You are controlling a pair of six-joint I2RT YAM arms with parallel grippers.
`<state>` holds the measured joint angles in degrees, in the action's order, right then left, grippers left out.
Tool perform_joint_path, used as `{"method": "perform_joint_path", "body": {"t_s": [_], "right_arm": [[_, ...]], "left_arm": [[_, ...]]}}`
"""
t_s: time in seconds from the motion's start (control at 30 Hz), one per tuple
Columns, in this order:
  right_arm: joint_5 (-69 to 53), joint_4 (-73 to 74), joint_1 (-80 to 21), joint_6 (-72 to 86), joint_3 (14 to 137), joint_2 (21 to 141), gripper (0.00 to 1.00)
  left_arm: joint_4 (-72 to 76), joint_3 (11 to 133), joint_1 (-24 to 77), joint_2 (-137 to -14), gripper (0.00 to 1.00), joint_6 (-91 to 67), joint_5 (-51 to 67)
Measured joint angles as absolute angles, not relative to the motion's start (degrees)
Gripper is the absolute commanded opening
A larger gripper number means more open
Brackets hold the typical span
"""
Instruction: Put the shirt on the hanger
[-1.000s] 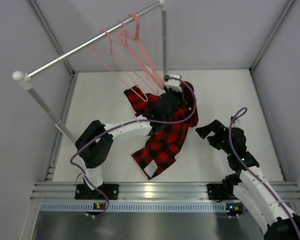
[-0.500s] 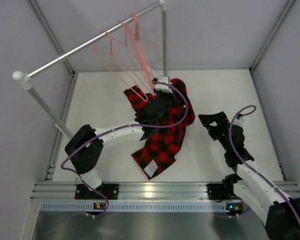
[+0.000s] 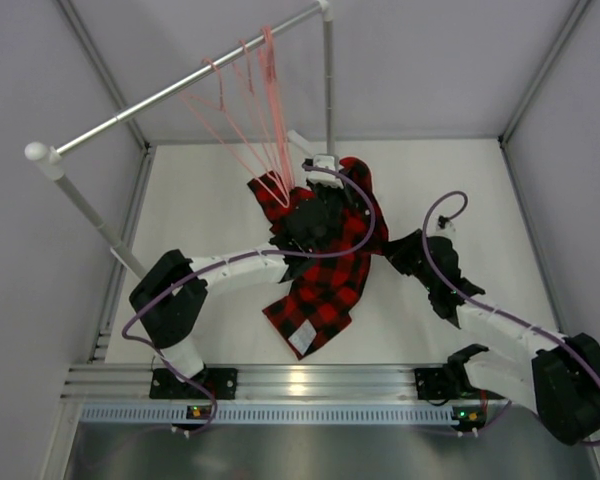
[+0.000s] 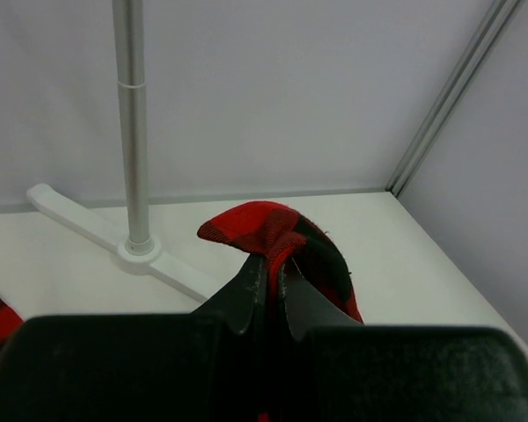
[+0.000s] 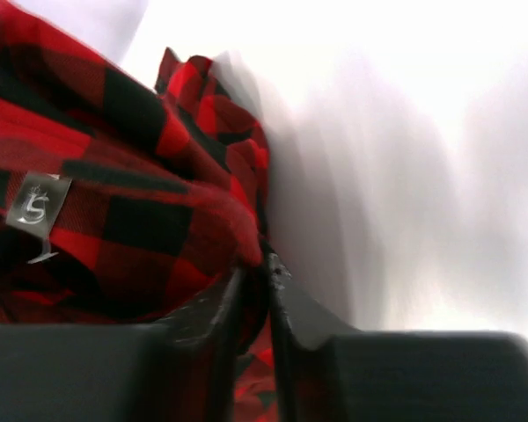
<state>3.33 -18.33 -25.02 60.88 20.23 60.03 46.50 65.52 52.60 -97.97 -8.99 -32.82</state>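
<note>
Red-and-black plaid is now being held at two places. The shirt [image 3: 330, 280] is lying in the middle of the desk [image 3: 460, 200], its top end raised just under the hangers [image 3: 265, 130] in the upper centre of the top view and its hem trailing toward the lower centre.

A second ago the left tool [image 4: 268, 272] was holding the fabric to the right of the rack [image 3: 180, 85] post. It has since been carrying that fold leftward, and is now sitting just to the right of the hangers' lower corners. Its wrist view is showing the fingers pressed together on a raised peak of cloth. The hangers have been swinging too, and are now bunching almost edge-on.

The bigger change is on the right. The right arm was waiting well apart in the right half of the frame, and it has been sweeping in to the shirt's right edge. The right tool [image 5: 255, 281] is now pinching plaid between nearly closed fingers.

Judging from this, the setup is ending and the two arms are getting ready to spread an opening. No hanger is sitting inside the shirt yet, so the threading is remaining to be done.
</note>
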Motion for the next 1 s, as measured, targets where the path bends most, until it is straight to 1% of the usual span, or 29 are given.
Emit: {"method": "perform_joint_path", "body": {"t_s": [0.07, 0.17, 0.23, 0.3, 0.43, 0.5, 0.6, 0.67, 0.77, 0.93, 0.97, 1.0], "right_arm": [[5.2, -16.5, -24.8, 59.3, 22.1, 60.1, 0.0], [8.0, -11.1, -23.4, 53.6, 29.9, 60.1, 0.0], [9.6, -5.7, -21.5, 48.3, 38.9, 60.5, 0.0], [10.3, -1.4, -18.7, 43.3, 49.8, 61.2, 0.0], [9.9, 3.3, -13.2, 34.9, 69.7, 62.7, 0.0], [8.3, 6.7, -12.0, 31.2, 79.4, 64.0, 0.0], [1.3, 10.1, -11.9, 26.8, 91.1, 66.1, 0.0], [-2.0, 10.5, -12.0, 25.5, 90.7, 64.9, 0.0], [-5.3, 12.8, -11.9, 23.9, 83.2, 61.0, 0.0], [-8.9, 20.3, -12.0, 22.2, 71.5, 57.3, 0.0], [-9.4, 21.5, -12.0, 22.0, 69.8, 56.8, 0.0], [-10.0, 22.9, -12.0, 21.5, 67.4, 55.9, 0.0]], "left_arm": [[46.5, 64.7, 52.6, -97.8, 0.0, -8.8, -32.6], [45.8, 63.9, 52.8, -96.7, 0.0, -7.2, -31.7], [44.3, 64.4, 53.2, -95.1, 0.0, -5.1, -32.2], [41.7, 67.4, 54.8, -93.8, 0.0, -2.1, -33.7], [40.2, 74.0, 60.7, -91.1, 0.0, 4.8, -37.4], [39.9, 75.8, 63.2, -89.6, 0.0, 6.5, -38.8], [39.7, 76.8, 64.3, -87.4, 0.0, 7.6, -41.3], [39.7, 76.8, 63.9, -86.4, 0.0, 8.1, -43.2], [38.1, 76.7, 63.3, -86.0, 0.05, 8.9, -45.6], [26.3, 75.9, 63.4, -85.8, 0.05, 3.9, -46.7], [24.3, 74.6, 63.4, -85.3, 0.06, 2.0, -46.3], [22.5, 72.3, 63.4, -84.5, 0.12, -0.5, -45.6]]}}
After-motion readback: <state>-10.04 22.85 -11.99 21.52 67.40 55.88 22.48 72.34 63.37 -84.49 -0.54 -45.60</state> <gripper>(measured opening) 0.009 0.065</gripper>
